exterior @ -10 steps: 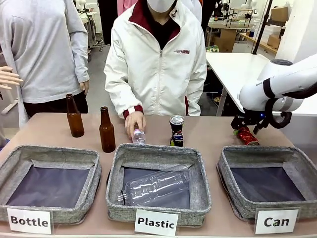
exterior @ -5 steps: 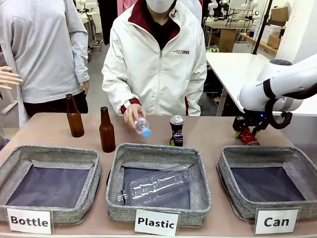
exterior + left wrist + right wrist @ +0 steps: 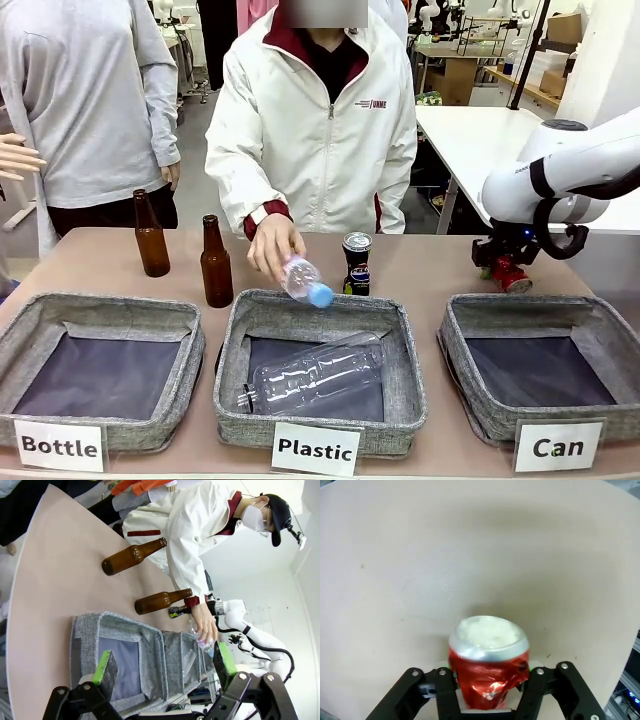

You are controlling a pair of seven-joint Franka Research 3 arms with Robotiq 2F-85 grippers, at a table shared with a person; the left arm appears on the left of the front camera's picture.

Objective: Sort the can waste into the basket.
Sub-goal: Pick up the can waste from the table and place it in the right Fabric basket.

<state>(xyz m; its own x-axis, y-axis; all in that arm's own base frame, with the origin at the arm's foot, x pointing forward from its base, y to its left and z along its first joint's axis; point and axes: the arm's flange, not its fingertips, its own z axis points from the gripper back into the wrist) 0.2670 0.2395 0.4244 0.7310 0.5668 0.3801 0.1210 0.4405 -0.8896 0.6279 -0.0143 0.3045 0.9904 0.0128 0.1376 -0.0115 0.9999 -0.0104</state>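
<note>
Right wrist view shows the right hand pinching the crumpled red can; left hand gapes wide

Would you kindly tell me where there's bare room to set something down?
The Can basket and the Bottle basket have bare bottoms. Bare tabletop lies between the black can and the red can in the right claw. It is crowded at the Plastic basket, where a clear bottle lies and the person's hand holds a small bottle over its rim.
</note>
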